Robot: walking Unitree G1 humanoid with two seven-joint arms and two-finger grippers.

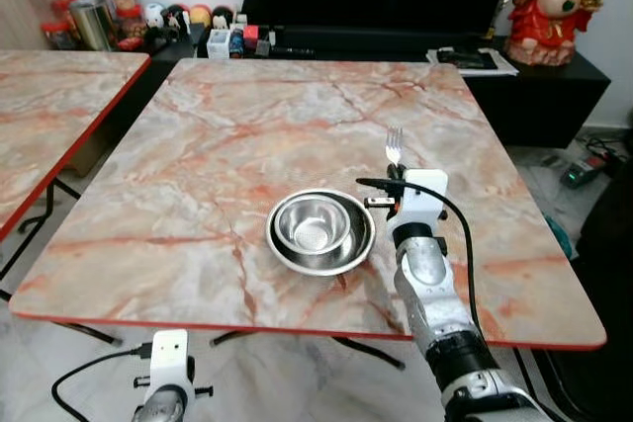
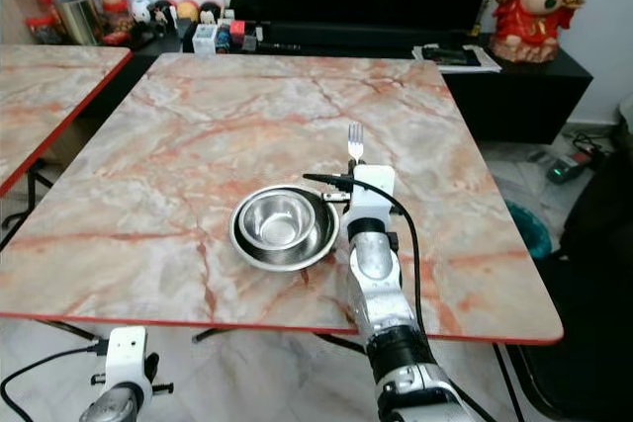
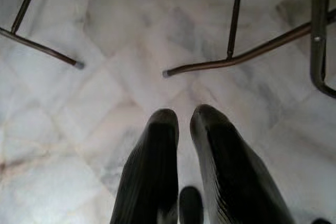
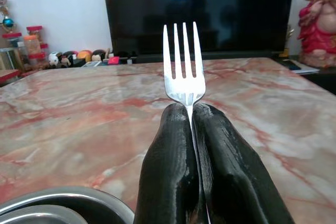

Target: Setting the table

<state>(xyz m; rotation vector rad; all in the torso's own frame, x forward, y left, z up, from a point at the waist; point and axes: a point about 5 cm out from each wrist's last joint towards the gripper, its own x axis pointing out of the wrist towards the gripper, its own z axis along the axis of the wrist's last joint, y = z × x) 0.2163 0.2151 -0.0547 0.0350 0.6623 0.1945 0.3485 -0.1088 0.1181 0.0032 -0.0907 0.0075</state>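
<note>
Right claw [image 4: 191, 124] pinching fork [image 4: 183, 66], tines poking out ahead, steel bowl [image 1: 315, 226] just beside

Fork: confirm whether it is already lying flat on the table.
No, the right gripper holds the fork clamped above the table.

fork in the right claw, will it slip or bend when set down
The shiny silver metal fork looks stiff, so bending seems unlikely. Its smooth surface may slide between the right claw fingers. Laid on the polished marble-patterned table, it could skid.

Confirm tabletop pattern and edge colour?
Table: pinkish-beige marble pattern with reddish veins, red edge trim. Clearest in the left eye view.
</note>
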